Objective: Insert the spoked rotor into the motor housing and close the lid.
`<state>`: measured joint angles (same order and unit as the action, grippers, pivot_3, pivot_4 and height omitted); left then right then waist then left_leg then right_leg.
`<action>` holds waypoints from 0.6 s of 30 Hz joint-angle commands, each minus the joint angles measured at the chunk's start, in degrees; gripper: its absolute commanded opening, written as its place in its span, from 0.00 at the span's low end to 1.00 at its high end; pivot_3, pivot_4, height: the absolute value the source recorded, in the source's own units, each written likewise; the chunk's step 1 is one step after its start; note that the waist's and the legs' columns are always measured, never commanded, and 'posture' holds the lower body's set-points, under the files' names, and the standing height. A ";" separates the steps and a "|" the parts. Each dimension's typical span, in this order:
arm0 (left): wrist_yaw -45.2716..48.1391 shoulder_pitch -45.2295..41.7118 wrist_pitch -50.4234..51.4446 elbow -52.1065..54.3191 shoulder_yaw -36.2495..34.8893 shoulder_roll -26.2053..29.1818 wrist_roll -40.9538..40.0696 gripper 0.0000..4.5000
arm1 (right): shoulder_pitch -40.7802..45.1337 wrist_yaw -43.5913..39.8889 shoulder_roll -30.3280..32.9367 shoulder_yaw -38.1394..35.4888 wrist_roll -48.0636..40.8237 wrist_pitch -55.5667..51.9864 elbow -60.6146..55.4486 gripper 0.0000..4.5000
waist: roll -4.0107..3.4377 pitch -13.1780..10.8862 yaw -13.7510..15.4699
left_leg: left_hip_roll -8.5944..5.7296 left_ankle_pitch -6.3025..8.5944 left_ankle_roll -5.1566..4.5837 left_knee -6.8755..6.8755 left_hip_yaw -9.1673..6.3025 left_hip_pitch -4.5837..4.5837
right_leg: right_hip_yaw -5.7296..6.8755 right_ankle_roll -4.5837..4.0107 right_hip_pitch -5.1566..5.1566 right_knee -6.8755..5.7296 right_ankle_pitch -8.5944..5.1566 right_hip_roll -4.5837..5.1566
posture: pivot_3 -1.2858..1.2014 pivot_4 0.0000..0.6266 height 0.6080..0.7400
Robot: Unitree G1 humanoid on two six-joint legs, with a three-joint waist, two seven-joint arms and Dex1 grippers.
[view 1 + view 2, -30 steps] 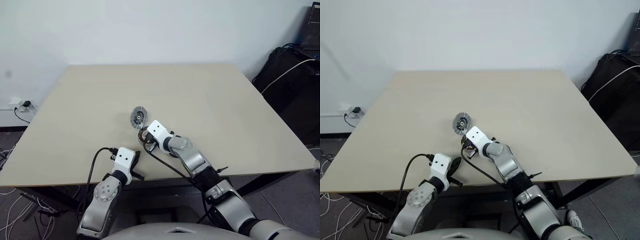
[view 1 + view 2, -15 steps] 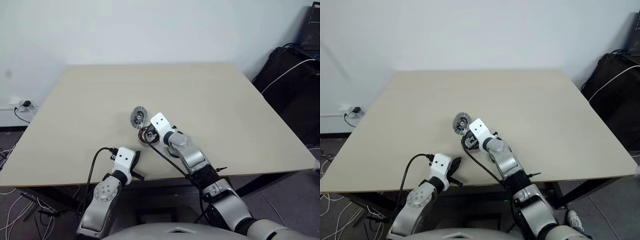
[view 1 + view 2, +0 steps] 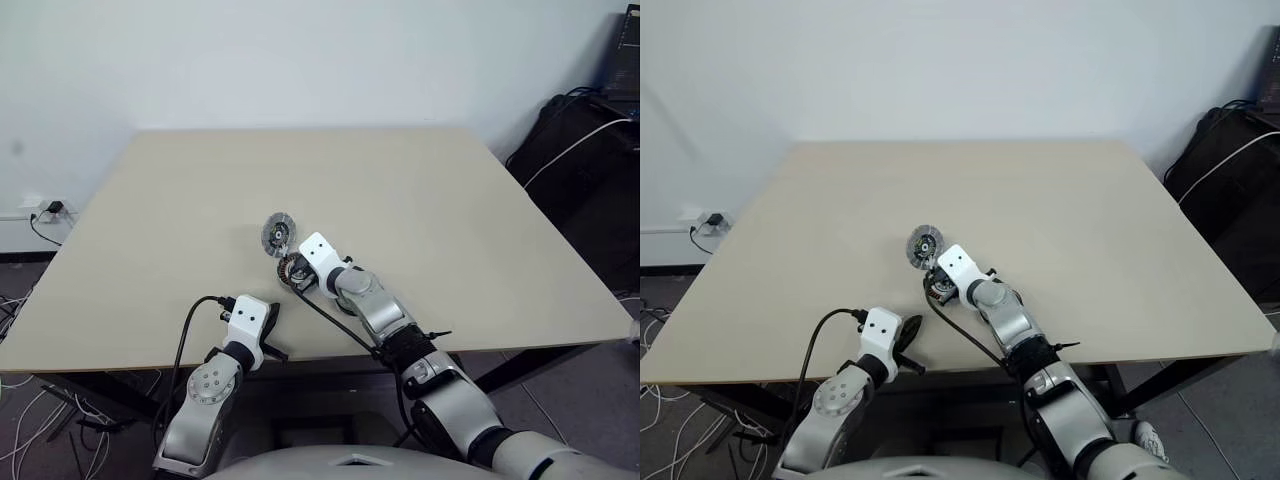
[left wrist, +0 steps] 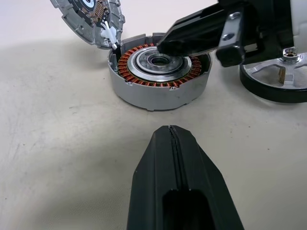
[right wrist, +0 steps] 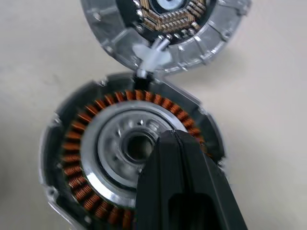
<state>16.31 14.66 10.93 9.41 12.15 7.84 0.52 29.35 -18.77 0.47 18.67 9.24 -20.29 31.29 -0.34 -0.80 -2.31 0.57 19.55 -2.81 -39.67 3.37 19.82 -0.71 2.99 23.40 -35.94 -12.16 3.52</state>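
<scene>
Head stereo pair looks down over bench (image 3: 450, 200); both wrist cameras sit close, sharing motor housing (image 4: 158, 72), from opposite sides.

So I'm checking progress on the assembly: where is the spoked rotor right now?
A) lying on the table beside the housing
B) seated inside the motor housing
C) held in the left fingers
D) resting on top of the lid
A: the spoked rotor lies flat on the table beside the motor housing, whose centre holds a round silver hub.
</scene>
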 commanded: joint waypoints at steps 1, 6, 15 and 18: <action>0.02 -0.52 -0.44 2.39 0.01 -0.23 -0.71 0.00 | -0.88 -0.35 0.74 -0.15 0.37 -0.89 -0.78 0.00 | -0.03 0.04 0.02 | 0.01 0.00 0.00 0.00 0.00 -0.02 | 0.00 0.00 -0.02 0.00 0.00 0.00 | 0.52 0.00 1.00; 0.24 -0.80 -0.43 2.04 0.31 -0.10 -0.75 0.00 | -1.37 -0.32 1.03 -0.53 0.00 -0.96 -3.74 0.00 | -0.04 0.05 0.05 | 0.01 0.07 -0.15 0.00 0.00 -0.04 | -0.01 0.00 -0.05 0.00 0.00 0.00 | 0.52 0.00 1.00; -0.31 -0.70 -0.58 2.32 0.18 0.06 -0.69 0.00 | -3.34 2.50 0.49 -4.96 -3.16 2.07 -12.83 0.00 | -0.05 0.04 0.12 | 0.01 0.00 -0.01 0.00 -0.01 0.07 | -0.01 0.01 0.06 0.01 0.00 0.00 | 0.52 0.00 1.00; -0.97 -0.26 -0.58 2.63 -0.19 -0.10 -0.62 0.00 | -6.67 5.39 1.76 -8.92 -4.30 3.03 -20.01 0.00 | -0.05 0.03 0.23 | 0.01 0.01 -0.02 0.00 -0.02 0.12 | -0.01 0.01 0.11 0.02 0.00 0.00 | 0.52 0.00 1.00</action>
<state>15.94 14.70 10.93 9.44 12.19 7.95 -0.07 23.08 -15.19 1.73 12.79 5.99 -18.76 16.36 -0.39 -0.77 -2.07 0.58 19.57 -2.86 -39.66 3.33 19.94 -0.72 3.01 23.50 -35.92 -12.16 3.52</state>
